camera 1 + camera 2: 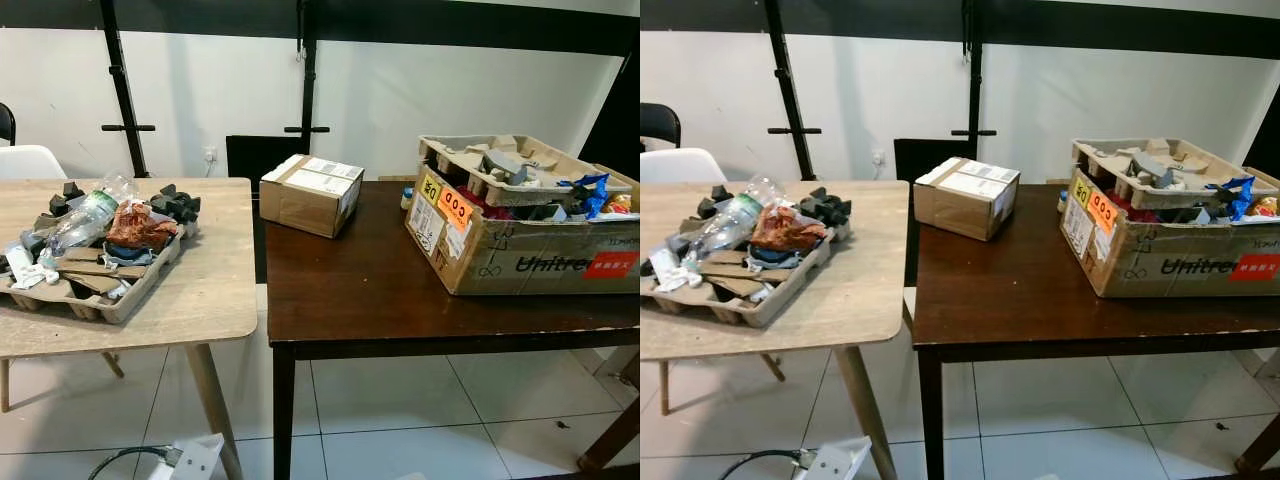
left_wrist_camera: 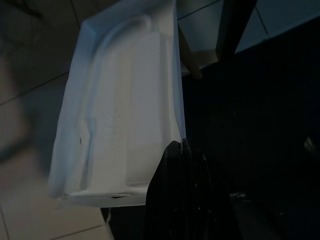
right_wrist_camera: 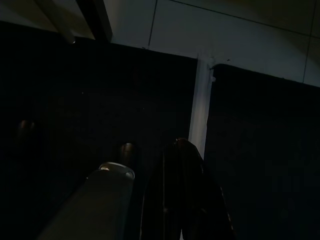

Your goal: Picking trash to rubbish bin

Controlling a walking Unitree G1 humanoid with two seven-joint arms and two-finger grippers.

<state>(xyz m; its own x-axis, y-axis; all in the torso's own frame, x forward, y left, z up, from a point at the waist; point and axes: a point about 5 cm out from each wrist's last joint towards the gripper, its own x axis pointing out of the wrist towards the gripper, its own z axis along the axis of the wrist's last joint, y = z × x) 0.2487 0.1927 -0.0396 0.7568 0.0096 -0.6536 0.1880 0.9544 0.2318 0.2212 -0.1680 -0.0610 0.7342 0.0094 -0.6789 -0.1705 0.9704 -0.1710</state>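
Several light, crushable scraps fill the grey pulp tray (image 1: 100, 300) at nine o'clock: grip the clear plastic bottle (image 1: 85, 218) mid-body. Both pincers, left (image 2: 186, 150) and right (image 3: 181, 146), look closed and empty.

Left tool (image 2: 182, 150) — fingers together — is above a white plastic tray (image 2: 120, 105).

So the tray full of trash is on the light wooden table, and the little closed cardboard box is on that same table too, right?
Not quite. The tray of trash does sit on the light wooden table, but the small closed cardboard box is on the dark brown table beside it, along with the big open box. The left eye view shows this clearly.
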